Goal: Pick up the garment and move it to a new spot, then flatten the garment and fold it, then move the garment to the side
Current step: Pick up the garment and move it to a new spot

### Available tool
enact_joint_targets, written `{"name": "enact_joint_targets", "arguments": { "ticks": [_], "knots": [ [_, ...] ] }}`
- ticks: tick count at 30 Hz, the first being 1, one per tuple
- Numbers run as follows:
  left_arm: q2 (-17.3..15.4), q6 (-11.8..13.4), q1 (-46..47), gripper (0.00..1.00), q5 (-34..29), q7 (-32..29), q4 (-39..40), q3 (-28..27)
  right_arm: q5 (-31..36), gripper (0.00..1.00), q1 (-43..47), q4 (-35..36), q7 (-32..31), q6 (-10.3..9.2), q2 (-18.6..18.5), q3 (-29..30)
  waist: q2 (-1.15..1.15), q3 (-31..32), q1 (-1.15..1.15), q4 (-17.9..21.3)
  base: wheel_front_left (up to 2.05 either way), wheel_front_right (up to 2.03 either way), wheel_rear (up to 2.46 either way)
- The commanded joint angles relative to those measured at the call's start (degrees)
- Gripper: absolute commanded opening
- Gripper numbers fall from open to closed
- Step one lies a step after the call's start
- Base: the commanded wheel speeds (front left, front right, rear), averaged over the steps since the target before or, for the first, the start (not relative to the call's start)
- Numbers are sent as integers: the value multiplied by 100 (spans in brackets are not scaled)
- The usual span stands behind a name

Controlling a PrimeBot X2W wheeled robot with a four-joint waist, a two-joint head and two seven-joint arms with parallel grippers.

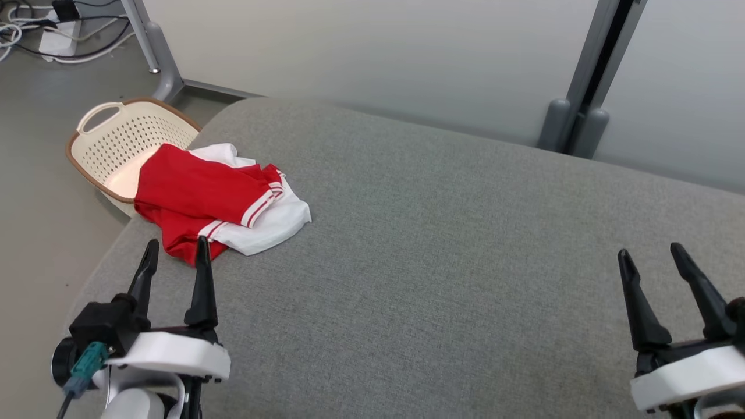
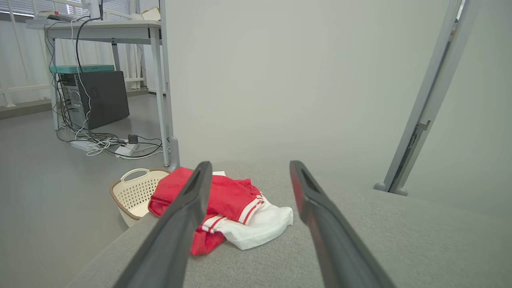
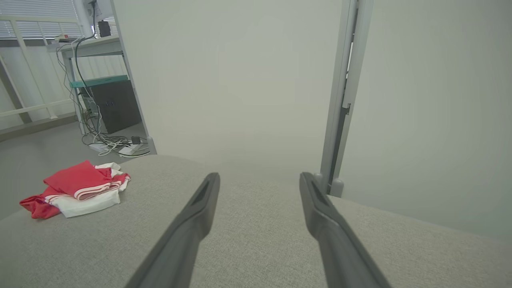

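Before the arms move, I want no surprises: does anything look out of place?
The garment lies bunched at the grey surface's left edge, its red part seemingly hanging over the basket beside it. Nothing else stands out.

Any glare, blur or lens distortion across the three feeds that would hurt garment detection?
Head view: even soft light, garment sharp, one blown-out patch inside the basket. Left wrist view: left end effector close and soft-edged, post leaning from wide-angle skew. Right wrist view: wall hazy and low-contrast, garment small but clear at left.
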State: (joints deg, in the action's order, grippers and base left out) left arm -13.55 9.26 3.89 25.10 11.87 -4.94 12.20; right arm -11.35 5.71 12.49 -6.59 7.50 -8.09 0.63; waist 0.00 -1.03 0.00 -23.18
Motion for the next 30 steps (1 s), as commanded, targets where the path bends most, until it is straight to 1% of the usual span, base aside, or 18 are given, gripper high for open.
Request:
{"name": "enact_joint_targets", "arguments": {
  "ticks": [1,4,7,10,13,15,20,24,25,26,27,30],
  "knots": [
    [68,-5,259,100,57,63,-59,-28,12,100,-186,116,-49,-2,-84,17,0,-336,0,128,0,0,0],
    [231,-145,704,100,215,122,-378,-58,24,100,-387,296,-142,-2,-168,56,0,-781,0,276,0,0,0],
    [367,-290,1284,100,312,188,-955,-93,34,100,-704,484,-219,-2,-294,48,0,-1338,0,482,0,0,0],
    [501,-466,1923,100,407,238,-1732,-137,11,100,-952,614,-251,-3,-399,67,0,-1837,0,639,0,0,0],
    [609,-678,2549,100,522,271,-2714,-170,-8,100,-1141,648,-256,-2,-474,64,0,-2212,0,766,0,0,0],
    [641,-829,2953,100,570,284,-3393,-156,-19,100,-1233,638,-235,-2,-531,51,0,-2399,0,851,0,0,0],
    [632,-1089,3759,100,751,167,-4983,-240,-52,100,-1378,637,-167,-1,-598,75,0,-2706,0,1004,0,0,0],
    [627,-1227,4127,100,903,19,-5889,-325,-54,100,-1411,611,-124,-1,-607,117,0,-2805,0,1094,0,0,0],
    [611,-1248,4180,47,923,48,-6021,-335,-57,100,-1416,605,-121,-2,-603,130,0,-2823,0,1108,0,0,0],
    [611,-1248,4180,47,923,48,-6021,-335,-57,100,-1416,605,-121,-2,-603,130,0,-2823,0,1108,0,0,0],
    [578,-1190,4290,0,899,136,-6202,-362,-48,100,-1403,589,-94,-2,-597,170,0,-2820,0,1113,0,0,0],
    [500,-1192,4373,0,840,255,-6278,-387,-39,100,-1377,542,-68,-1,-576,205,0,-2751,0,1111,0,0,0]
  ]
}}
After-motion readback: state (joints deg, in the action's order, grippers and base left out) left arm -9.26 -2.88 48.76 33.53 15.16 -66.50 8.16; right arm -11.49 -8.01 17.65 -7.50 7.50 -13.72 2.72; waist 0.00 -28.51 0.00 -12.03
